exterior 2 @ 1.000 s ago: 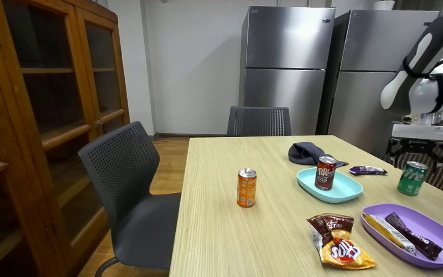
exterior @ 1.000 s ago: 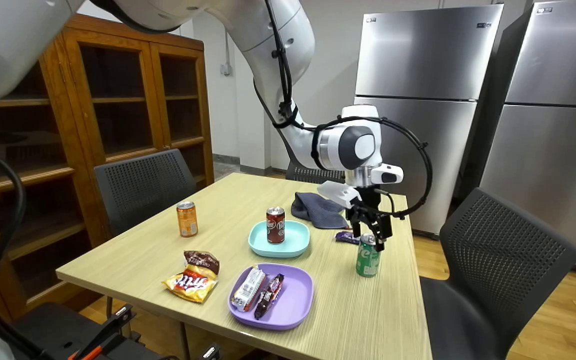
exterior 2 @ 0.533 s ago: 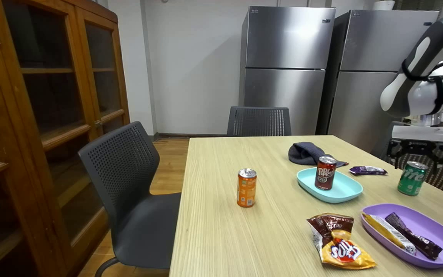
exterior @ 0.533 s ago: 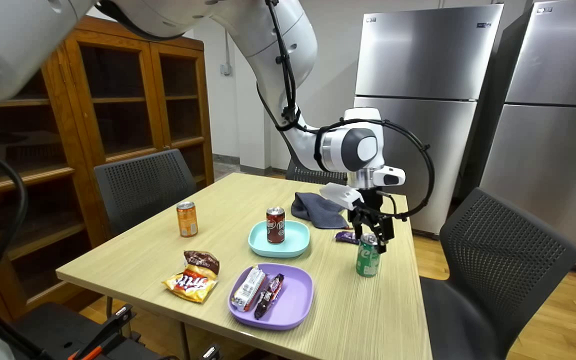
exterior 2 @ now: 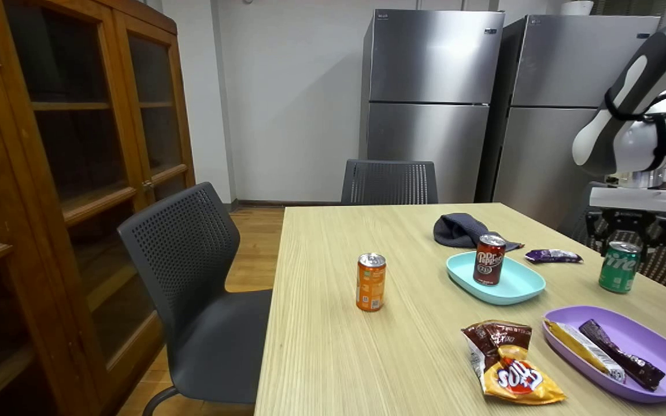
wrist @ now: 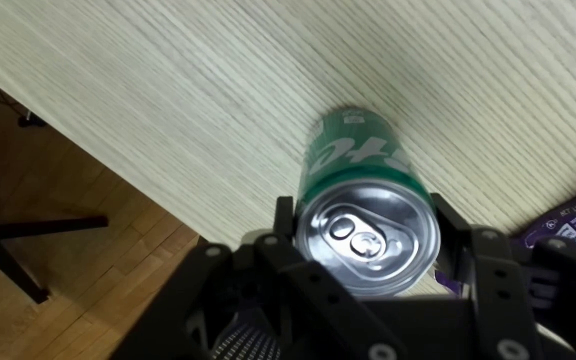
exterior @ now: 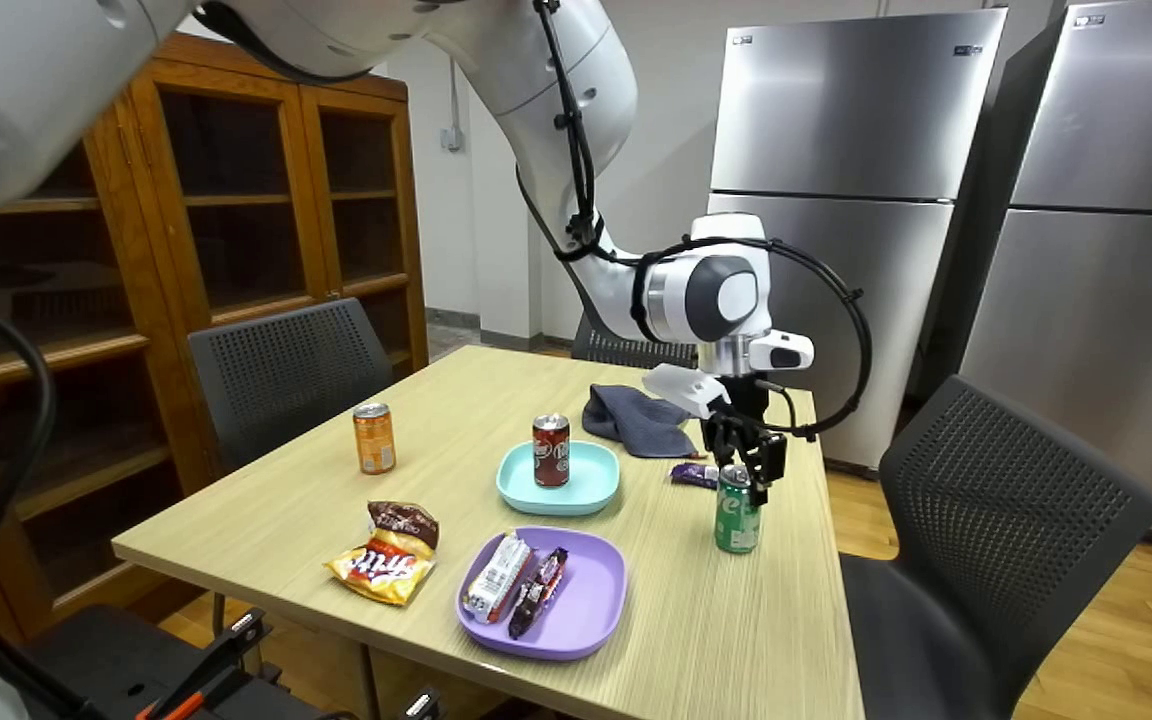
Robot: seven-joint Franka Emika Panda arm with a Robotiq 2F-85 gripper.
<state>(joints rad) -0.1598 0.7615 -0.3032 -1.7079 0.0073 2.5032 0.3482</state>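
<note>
Plainly gripped: one green cylindrical metal can [wrist: 355, 150], right, clasped by one black two-fingered gripper [wrist: 365, 217]
Ungripped: one orange metal can [exterior: 374, 440], left; one dark-red metal can [exterior: 551, 452], on one turquoise plastic plate [exterior: 592, 476]

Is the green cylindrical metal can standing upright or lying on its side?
Upright: in both exterior views, the green metal can stands vertically, with its silver lid facing up.
</note>
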